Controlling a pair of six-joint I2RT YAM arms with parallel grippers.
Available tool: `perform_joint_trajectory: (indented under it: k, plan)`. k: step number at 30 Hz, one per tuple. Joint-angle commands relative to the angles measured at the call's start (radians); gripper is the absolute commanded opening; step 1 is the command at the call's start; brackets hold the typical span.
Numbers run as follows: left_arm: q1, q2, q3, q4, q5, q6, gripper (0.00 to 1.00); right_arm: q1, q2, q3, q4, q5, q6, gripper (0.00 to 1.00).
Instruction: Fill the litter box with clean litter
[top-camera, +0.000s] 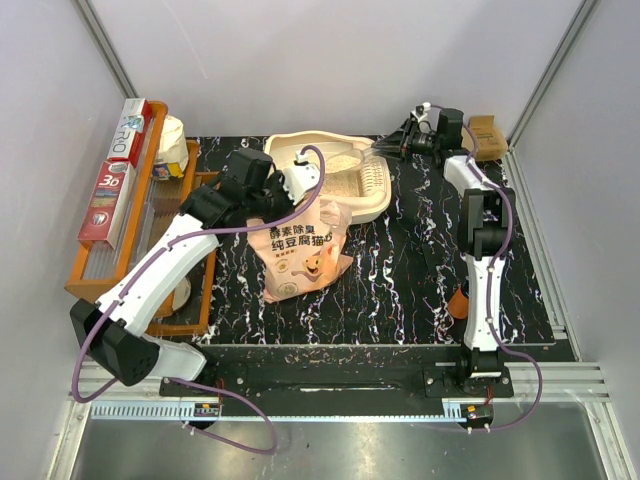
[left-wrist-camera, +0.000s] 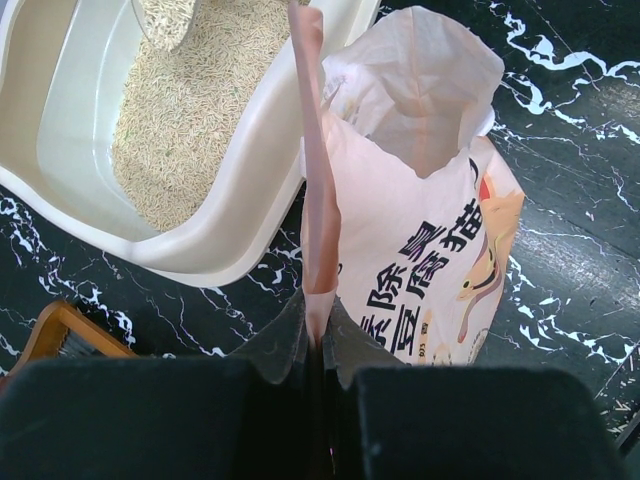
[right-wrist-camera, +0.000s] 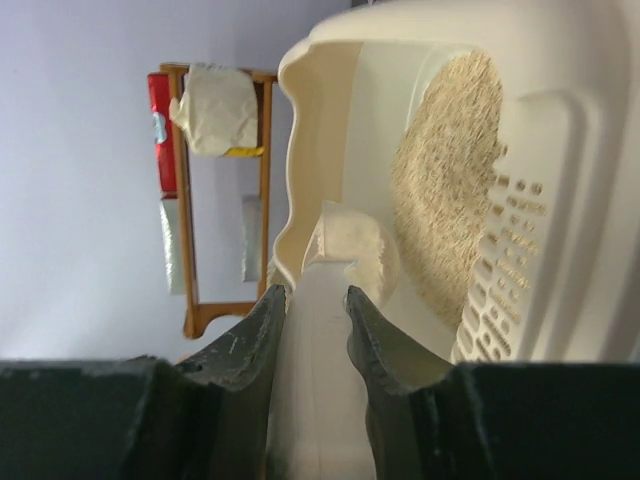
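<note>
The right gripper (right-wrist-camera: 315, 310) pinches the scoop (right-wrist-camera: 352, 245) by its handle. The bowl points to 12 o'clock over the litter box (right-wrist-camera: 330, 45), whose long axis runs the same way, with clean litter (right-wrist-camera: 445, 180) at 1 o'clock. The left gripper (left-wrist-camera: 318, 325), farther off, is clamped on the bag (left-wrist-camera: 420, 250) rim, with the box at 11 o'clock.

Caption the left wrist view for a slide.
Left end effector pinches the open litter bag by its rim, beside the litter box partly filled with clean litter.

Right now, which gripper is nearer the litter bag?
Left. Left gripper pinches the bag at its top edge; right gripper holds a scoop in the litter box, apart from it.
</note>
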Motion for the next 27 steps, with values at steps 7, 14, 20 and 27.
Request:
perform_joint_trajectory:
  k: [7,14,20,27]
  plan:
    - [0.007,-0.002,0.066,0.082,0.046,0.008,0.00,0.070,-0.071,0.189,-0.373,0.267,-0.422,0.00]
    - [0.007,-0.028,0.058,0.095,0.077,0.015,0.00,0.151,-0.095,0.352,-0.625,0.503,-0.744,0.00]
    - [0.007,-0.056,0.041,0.129,0.119,-0.005,0.00,0.254,-0.176,0.403,-0.742,0.621,-1.121,0.00]
    - [0.005,-0.094,-0.023,0.194,0.183,-0.074,0.01,0.310,-0.280,0.332,-0.760,0.740,-1.446,0.00]
